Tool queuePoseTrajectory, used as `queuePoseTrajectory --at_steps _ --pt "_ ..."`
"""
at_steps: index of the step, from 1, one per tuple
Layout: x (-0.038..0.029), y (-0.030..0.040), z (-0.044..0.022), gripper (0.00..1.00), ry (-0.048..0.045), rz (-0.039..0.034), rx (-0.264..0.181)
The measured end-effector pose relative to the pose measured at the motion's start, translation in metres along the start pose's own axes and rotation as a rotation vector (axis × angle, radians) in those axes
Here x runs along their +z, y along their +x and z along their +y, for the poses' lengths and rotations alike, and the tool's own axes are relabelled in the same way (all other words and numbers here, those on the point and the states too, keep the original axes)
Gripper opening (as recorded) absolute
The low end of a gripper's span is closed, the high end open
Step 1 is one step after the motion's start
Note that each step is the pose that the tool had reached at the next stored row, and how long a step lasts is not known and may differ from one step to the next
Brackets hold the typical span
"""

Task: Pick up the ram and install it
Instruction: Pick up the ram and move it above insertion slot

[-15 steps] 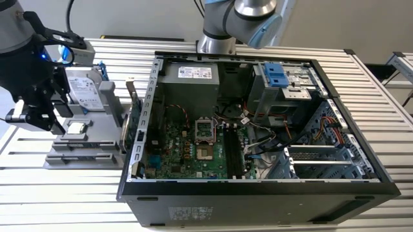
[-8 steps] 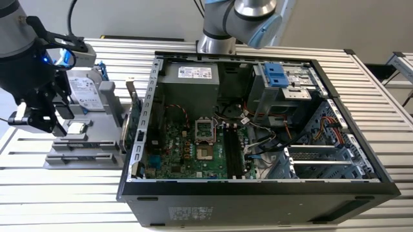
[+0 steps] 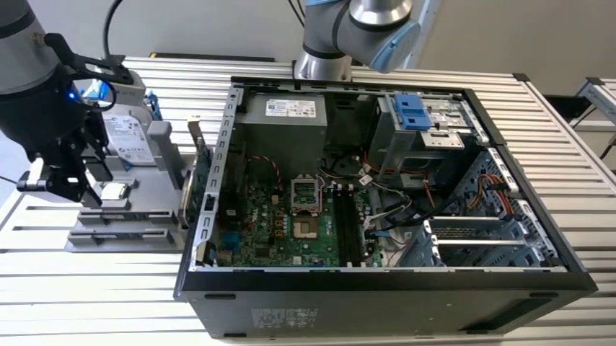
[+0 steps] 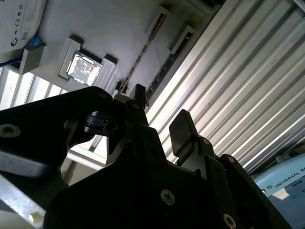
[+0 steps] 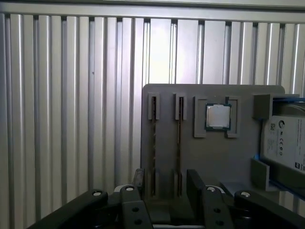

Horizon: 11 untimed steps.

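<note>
In the exterior view the arm [image 3: 34,79] reaches down at the exterior view's left. Its gripper [image 3: 68,186] hangs low beside the grey tray [image 3: 125,234] on the slatted desk [image 3: 97,288], next to the open computer case [image 3: 385,288].

In the second wrist view the fingers [image 4: 183,126] stand apart and empty.

In the first wrist view the ram [image 5: 179,138] stands on edge in a tray slot beside the processor [image 5: 218,116], ahead of the fingers.

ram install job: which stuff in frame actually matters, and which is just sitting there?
Job: ram, edge-on in a slot of the gray holder; gripper, open, over that holder; open computer case with motherboard.

Lying about: processor chip; hard drive, both on the same holder.
</note>
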State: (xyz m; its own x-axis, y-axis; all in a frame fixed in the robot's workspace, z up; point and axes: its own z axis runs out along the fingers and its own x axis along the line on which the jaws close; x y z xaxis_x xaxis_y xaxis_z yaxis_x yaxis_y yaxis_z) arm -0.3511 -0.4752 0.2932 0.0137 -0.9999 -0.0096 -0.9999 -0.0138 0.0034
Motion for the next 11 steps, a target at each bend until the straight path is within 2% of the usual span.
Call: queuePoseTrajectory --at_steps 11 --pt "0.0093 0.0001 0.0000 1.00 -0.0013 0.0001 0.000"
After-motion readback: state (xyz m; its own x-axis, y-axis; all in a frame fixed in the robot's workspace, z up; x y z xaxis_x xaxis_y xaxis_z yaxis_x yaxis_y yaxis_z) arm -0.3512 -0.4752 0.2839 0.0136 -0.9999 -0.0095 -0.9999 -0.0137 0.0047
